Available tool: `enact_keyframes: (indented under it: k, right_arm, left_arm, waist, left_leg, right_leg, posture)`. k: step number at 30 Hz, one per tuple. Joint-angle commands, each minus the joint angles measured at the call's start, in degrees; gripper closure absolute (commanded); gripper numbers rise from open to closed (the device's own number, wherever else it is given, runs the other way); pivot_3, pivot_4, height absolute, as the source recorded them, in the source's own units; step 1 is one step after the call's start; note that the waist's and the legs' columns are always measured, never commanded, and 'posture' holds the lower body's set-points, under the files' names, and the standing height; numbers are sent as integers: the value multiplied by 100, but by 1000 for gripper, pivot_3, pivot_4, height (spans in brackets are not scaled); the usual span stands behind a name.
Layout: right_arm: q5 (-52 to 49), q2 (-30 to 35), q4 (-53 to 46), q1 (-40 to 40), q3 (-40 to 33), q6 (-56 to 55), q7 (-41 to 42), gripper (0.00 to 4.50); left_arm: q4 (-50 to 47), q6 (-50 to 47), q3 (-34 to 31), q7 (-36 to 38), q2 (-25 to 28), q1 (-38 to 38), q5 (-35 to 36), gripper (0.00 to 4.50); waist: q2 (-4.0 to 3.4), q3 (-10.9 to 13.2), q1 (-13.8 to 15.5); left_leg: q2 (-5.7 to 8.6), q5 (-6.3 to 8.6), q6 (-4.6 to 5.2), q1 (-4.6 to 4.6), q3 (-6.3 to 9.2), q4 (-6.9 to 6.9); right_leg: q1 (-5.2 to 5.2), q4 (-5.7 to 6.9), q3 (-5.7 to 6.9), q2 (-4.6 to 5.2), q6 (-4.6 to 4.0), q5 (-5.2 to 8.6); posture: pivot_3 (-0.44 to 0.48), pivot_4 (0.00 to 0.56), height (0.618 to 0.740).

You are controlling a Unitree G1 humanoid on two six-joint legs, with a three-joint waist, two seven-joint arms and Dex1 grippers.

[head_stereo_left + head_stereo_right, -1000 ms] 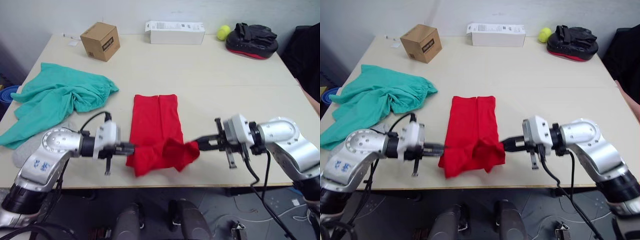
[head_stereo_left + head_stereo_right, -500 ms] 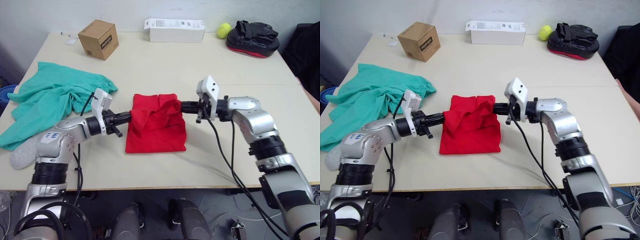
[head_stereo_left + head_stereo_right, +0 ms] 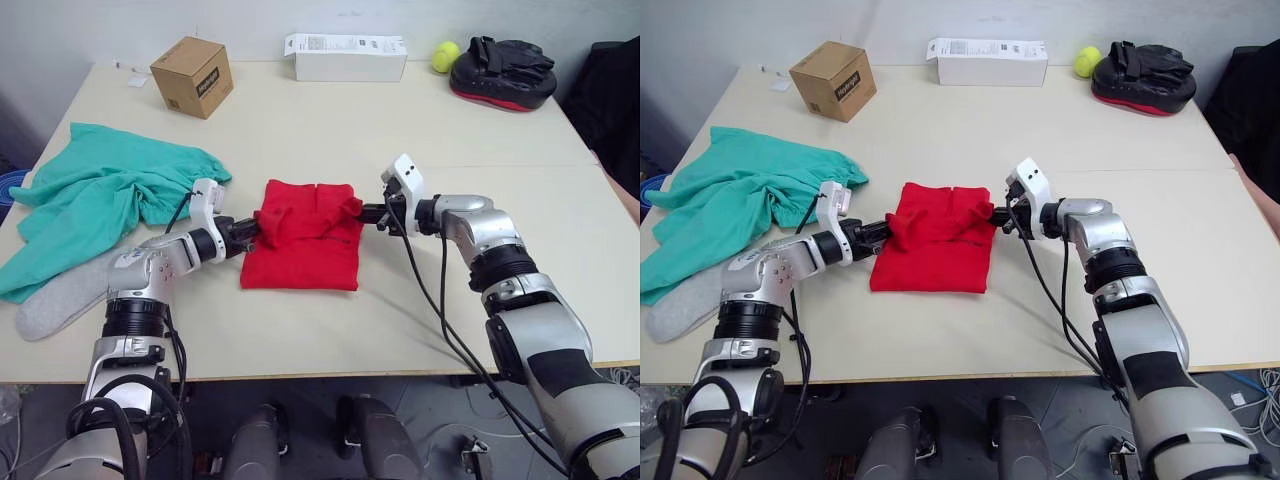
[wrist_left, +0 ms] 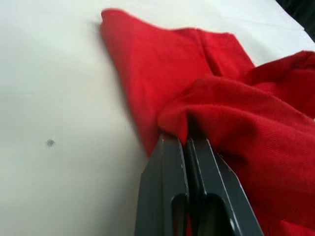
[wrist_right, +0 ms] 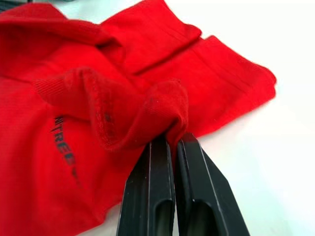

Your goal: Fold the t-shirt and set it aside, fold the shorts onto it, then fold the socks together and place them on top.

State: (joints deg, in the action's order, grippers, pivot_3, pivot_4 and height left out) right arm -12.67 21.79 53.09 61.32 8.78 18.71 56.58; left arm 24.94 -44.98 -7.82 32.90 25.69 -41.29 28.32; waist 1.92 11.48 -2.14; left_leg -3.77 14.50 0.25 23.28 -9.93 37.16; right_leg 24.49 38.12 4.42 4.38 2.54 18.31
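T-shirt (image 3: 302,240) bright red, dark lettering on chest; shorts (image 3: 100,200) teal-green near table's left edge; sock (image 3: 60,300) light grey, plain, at left front edge; table (image 3: 300,120) pale beige; box (image 3: 192,76) brown cardboard with dark print, long box (image 3: 345,57) white, ball (image 3: 444,56) yellow-green, pad (image 3: 503,72) black with red rim, all along far edge; gripper fingers (image 5: 162,196) black

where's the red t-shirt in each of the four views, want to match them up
Left eye view: the t-shirt lies mid-table, between the left gripper and the right gripper.
Right eye view: same place, near the picture's middle.
Left wrist view: bunched above the fingers.
Right wrist view: above the fingers, dark print showing.
Shared landmark: each gripper's pinched fold of cloth.
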Motion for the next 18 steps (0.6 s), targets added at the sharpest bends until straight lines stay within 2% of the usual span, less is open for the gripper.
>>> enact_keyframes:
  k: [1, 3, 4, 5, 6, 16, 17, 18]
  right_arm:
    - [32, -68, 127, 215, -265, -24, -60, 4461]
    - [10, -143, 220, 272, -373, 42, -119, 4461]
    - [5, -176, 269, 308, -433, 77, -171, 4265]
    - [15, -199, 312, 338, -486, 103, -206, 4004]
    - [21, -213, 360, 373, -533, 143, -233, 3746]
    - [-135, -4, 418, 673, -1144, 1102, -483, 260]
    - [-112, 22, 378, 679, -1167, 1142, -519, 7]
    - [-71, 71, 263, 634, -1136, 1109, -465, 0]
  left_arm:
    - [237, 57, -124, -62, -43, -243, -81, 4500]
    - [426, 30, -186, -26, -81, -354, -47, 4500]
    - [505, 22, -207, -12, -89, -407, -41, 4061]
    - [563, 8, -229, -11, -96, -448, -37, 3918]
    - [651, -26, -284, -14, -100, -507, -6, 3594]
    - [886, -971, -1296, -545, 47, -929, 467, 351]
    - [872, -1048, -1374, -613, 68, -949, 490, 75]
    - [841, -1131, -1453, -696, 95, -967, 507, 6]
  waist:
    - [0, 0, -7]
    - [0, 0, -26]
    - [0, 0, -32]
    - [0, 0, -39]
    - [0, 0, -48]
    - [0, 0, -124]
    - [0, 0, -126]
    - [0, 0, -125]
  left_leg:
    - [0, -1, 1, 0, -1, 1]
    - [0, -3, 1, 0, -2, 2]
    - [1, -4, 1, 0, -2, 3]
    - [1, -6, -1, 0, -2, 3]
    - [1, -8, -2, 0, -2, 3]
    - [1, -16, -10, -3, 0, 0]
    - [1, -16, -10, -3, 0, -1]
    - [1, -16, -11, -3, 0, -1]
  right_leg:
    - [0, -1, -1, 0, 0, 0]
    - [0, 2, -3, 1, 0, 0]
    - [0, 5, -3, 1, 0, 0]
    - [1, 9, -2, 2, 0, 0]
    - [3, 12, -2, 2, 0, 0]
    - [12, 36, -4, 4, -1, -1]
    - [12, 36, -4, 4, -1, 0]
    - [12, 37, -4, 4, -1, -1]
  posture:
    - [0, 150, 740]
    - [0, 150, 740]
    - [0, 150, 740]
    - [0, 150, 740]
    - [0, 150, 740]
    - [0, 150, 740]
    - [0, 150, 740]
    - [0, 150, 740]
